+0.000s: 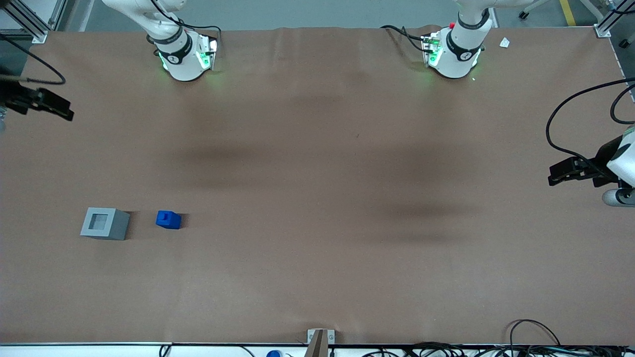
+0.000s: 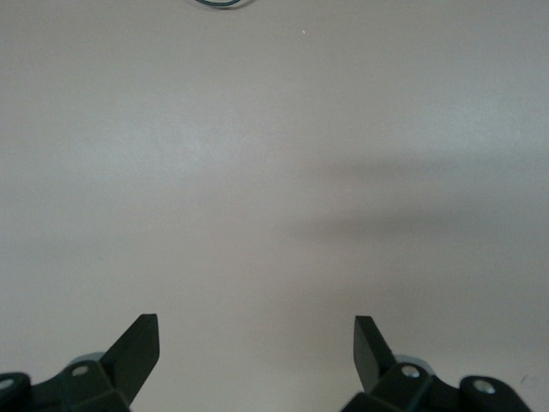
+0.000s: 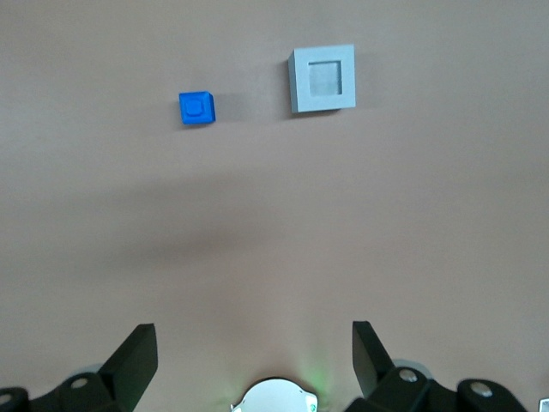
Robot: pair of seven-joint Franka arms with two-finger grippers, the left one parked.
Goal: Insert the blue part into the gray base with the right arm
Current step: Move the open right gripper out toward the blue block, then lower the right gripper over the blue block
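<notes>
Nothing of the task is done yet, judging by how things lie: the blue part [image 1: 168,219] sits on the brown table [image 1: 317,277] just beside the gray base [image 1: 104,223], apart from it and not in its recess, so the whole sequence of reaching, grasping, carrying and inserting is left. The right arm's claw [image 1: 47,104] hangs high at the working arm's end of the table, well apart from both blocks and farther from the front camera than they are; in the right wrist view its 2 fingers [image 3: 137,356] stand spread wide with nothing between them, so it is released and empty. The blue part [image 3: 197,108] stands upright with its narrower stepped top facing up, so its long axis looks vertical, though it is nearly as wide as tall. The gray base [image 3: 322,79] rests flat with its square recess opening upward, which suits a straight downward insertion.
</notes>
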